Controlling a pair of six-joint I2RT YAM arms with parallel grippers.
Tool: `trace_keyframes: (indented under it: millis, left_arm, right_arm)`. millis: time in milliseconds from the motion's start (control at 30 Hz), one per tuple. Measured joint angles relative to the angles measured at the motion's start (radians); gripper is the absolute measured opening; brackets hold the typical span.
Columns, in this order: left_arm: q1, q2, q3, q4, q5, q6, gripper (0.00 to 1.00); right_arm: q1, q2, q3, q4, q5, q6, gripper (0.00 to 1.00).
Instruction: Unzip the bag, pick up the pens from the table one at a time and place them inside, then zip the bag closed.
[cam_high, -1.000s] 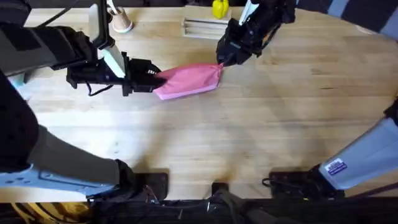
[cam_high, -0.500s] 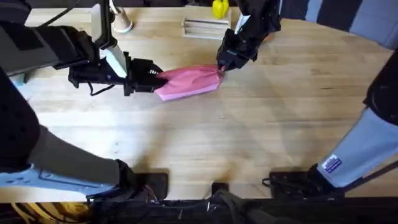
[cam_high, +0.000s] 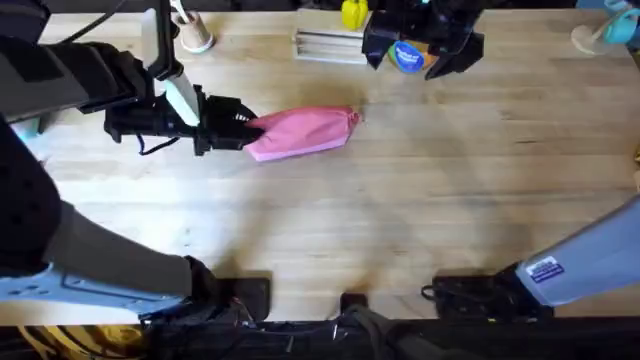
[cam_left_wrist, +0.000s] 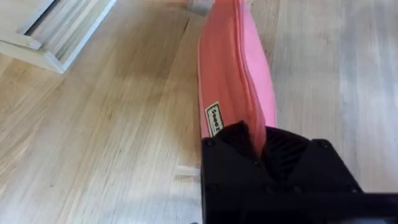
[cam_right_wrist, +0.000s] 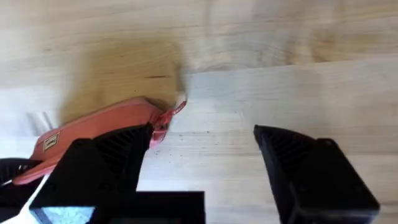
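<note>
Left gripper (cam_high: 243, 128) clamps the bag (cam_high: 300, 132) at its near end, holding that end above the table (cam_high: 420, 200). Right gripper (cam_right_wrist: 202, 149), jaws spread & empty, hovers clear of the far end w/ the pull tab (cam_right_wrist: 166, 119); bag's long axis runs between both grippers.

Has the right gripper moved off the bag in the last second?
Yes. The right gripper has left the bag's right end and moved up and away toward the table's far edge, beside the white tray.
</note>
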Motion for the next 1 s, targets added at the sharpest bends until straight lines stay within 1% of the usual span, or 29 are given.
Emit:
trace_keyframes:
  millis: [133, 167, 200, 267, 333, 367, 433, 667, 733, 800, 900, 1000]
  left_arm:
    - [0.0, 0.0, 0.0, 0.0, -0.001, 0.0, 0.045]
    - [0.0, 0.0, 0.0, 0.0, -0.001, 0.003, 0.101]
    - [0.0, 0.0, 0.0, 0.0, 0.0, 0.002, 0.227]
    - [0.0, 0.0, 0.001, -0.002, 0.002, 0.0, 0.531]
    - [0.0, 0.0, 0.001, -0.001, 0.002, 0.0, 0.871]
    - [0.0, 0.0, 0.001, -0.003, 0.002, -0.004, 0.957]
    - [0.0, 0.0, 0.001, -0.003, 0.002, -0.003, 0.991]
    - [0.002, 0.0, 0.006, -0.005, 0.002, -0.003, 0.993]
    - [0.011, -0.001, 0.026, -0.056, -0.002, -0.003, 0.995]
    - [0.029, -0.015, 0.062, -0.117, -0.024, -0.004, 0.994]
    - [0.064, -0.079, 0.139, -0.208, -0.081, -0.004, 0.995]
    - [0.089, -0.168, 0.216, -0.267, -0.143, -0.017, 0.995]
  right_arm:
    - [0.002, -0.076, 0.011, -0.002, 0.017, -0.064, 0.997]
    - [0.003, -0.092, 0.011, -0.002, 0.019, -0.078, 0.997]
    - [0.004, -0.108, 0.012, 0.001, 0.021, -0.095, 0.997]
    - [0.004, -0.14, 0.012, 0.018, 0.024, -0.121, 0.997]
    - [0.004, -0.16, 0.014, 0.04, 0.026, -0.138, 0.998]
    - [0.004, -0.164, 0.016, 0.047, 0.026, -0.143, 0.997]
    - [0.004, -0.164, 0.018, 0.06, 0.028, -0.151, 0.997]
    - [0.004, -0.162, 0.018, 0.051, 0.028, -0.267, 0.997]
    - [0.004, -0.17, 0.018, 0.031, 0.028, -0.306, 0.998]
    - [0.002, -0.19, 0.018, 0.011, 0.028, -0.339, 0.998]
    - [-0.008, -0.239, 0.018, -0.019, 0.027, -0.369, 0.997]
    - [-0.034, -0.29, 0.018, -0.066, 0.02, -0.398, 0.997]
